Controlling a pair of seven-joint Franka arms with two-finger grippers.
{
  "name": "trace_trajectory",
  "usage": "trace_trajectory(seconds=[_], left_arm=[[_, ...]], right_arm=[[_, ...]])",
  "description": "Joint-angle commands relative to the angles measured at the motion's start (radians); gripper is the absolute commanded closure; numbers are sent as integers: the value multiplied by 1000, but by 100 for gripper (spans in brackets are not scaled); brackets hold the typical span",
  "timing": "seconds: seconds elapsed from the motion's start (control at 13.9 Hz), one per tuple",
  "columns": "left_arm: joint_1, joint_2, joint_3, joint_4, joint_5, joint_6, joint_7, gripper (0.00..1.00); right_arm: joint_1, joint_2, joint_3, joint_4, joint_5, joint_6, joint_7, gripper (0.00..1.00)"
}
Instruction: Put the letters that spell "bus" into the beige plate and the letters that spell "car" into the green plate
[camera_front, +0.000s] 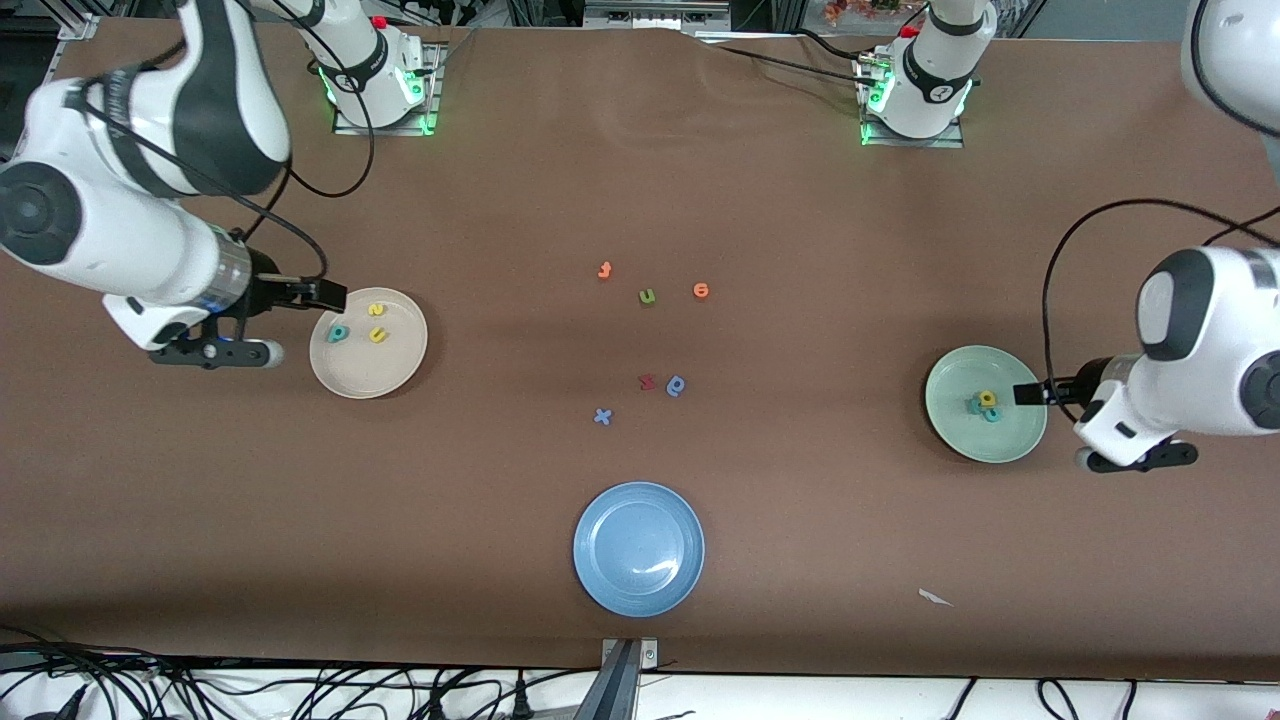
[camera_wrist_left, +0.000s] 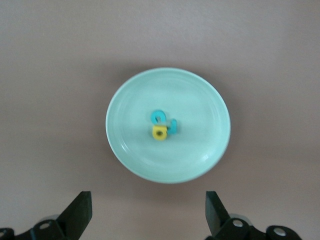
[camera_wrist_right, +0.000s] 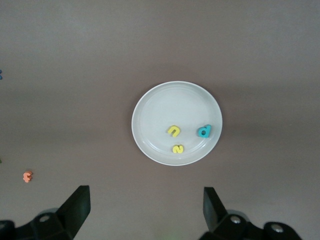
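The beige plate (camera_front: 395, 372) holds a yellow "s" (camera_front: 376, 310), a yellow "u" (camera_front: 378, 335) and a teal "d" (camera_front: 338, 333). My right gripper (camera_front: 325, 295) hangs open and empty over that plate's rim. The right wrist view shows the plate (camera_wrist_right: 170, 102) with the "u" (camera_wrist_right: 173, 131), "s" (camera_wrist_right: 178, 148) and "d" (camera_wrist_right: 204, 131). The green plate (camera_front: 960, 432) holds a yellow "a" (camera_front: 987, 398) touching two teal letters. My left gripper (camera_front: 1030, 393) is open and empty over its rim. In the left wrist view the plate (camera_wrist_left: 130, 150) carries the "c" (camera_wrist_left: 158, 116), "r" (camera_wrist_left: 173, 125) and "a" (camera_wrist_left: 159, 133).
Mid-table lie two orange letters (camera_front: 604, 270) (camera_front: 701, 290), a green "u" (camera_front: 647, 296), a red letter (camera_front: 647, 381), a blue round-bowled letter (camera_front: 676, 386) and a blue "x" (camera_front: 602, 416). A blue plate (camera_front: 638, 548) sits nearer the camera. A white scrap (camera_front: 935, 598) lies near the front edge.
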Motion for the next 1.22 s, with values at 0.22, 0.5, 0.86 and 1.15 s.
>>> trace_trajectory(seconds=[0.22,0.5,0.86,1.15], left_arm=[[-217,-340,231,-163,-117,-34,92,0],[-305,-425,314,-130,-111,-43,99,0],[-313,-436,307,-127,-109,-65,96,0],[-313,-437,300,-126,-109,-88,102,0]], right_arm=[[-387,-211,369,-150,-129,57,-19,1],[-443,-312,375,-202,-114,45,-40,0],[-472,-290,366,-118,-111,60,-66,0],[-469,-210,354,25,-108,-73,-128,0]])
